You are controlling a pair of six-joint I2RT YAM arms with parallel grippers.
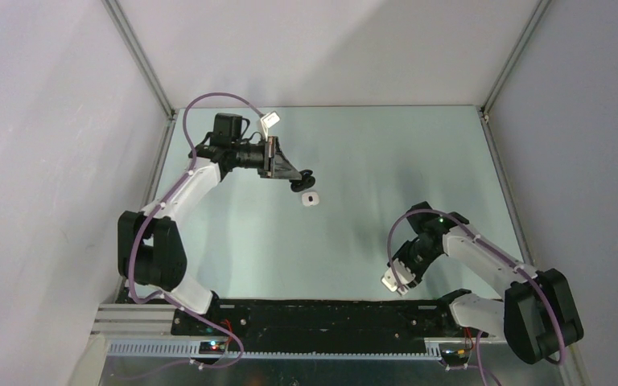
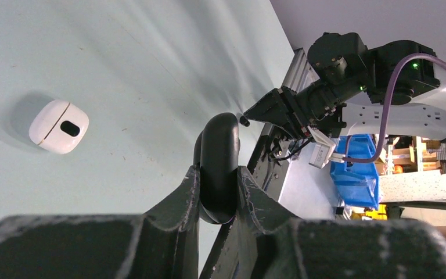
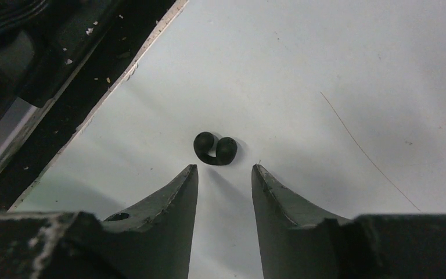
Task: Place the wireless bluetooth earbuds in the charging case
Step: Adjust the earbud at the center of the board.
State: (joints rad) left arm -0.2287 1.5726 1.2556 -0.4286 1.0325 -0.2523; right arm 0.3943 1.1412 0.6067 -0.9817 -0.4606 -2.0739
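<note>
One black earbud (image 2: 218, 165), a small glossy curved clip, is pinched between the left jaws, which are closed to its width and seem to hold it well above the bench (image 2: 151, 70). In the top view it hangs at the upper middle of the frame, just above the white case (image 1: 311, 199). A second black earbud (image 3: 215, 149) lies loose on the bench in the middle of the right wrist view, just ahead of the right jaws and touching neither of them. That places it at the lower right of the top view, well apart from the case, though it is too small to make out there. The case sits at the left of the left wrist view, a rounded pebble with a seam and a dark oval mark, and it looks shut. That is the likeliest trouble: with no open seat, pressing the held earbud down would probably only send the light case skidding over the smooth bench. The grip is also on a rounded, slick curve, so the earbud may twist or squirt out as it is turned. The right jaws stand open a little wider than the earbud before them and hold nothing. If they come down off centre, one side could knock it away.
</note>
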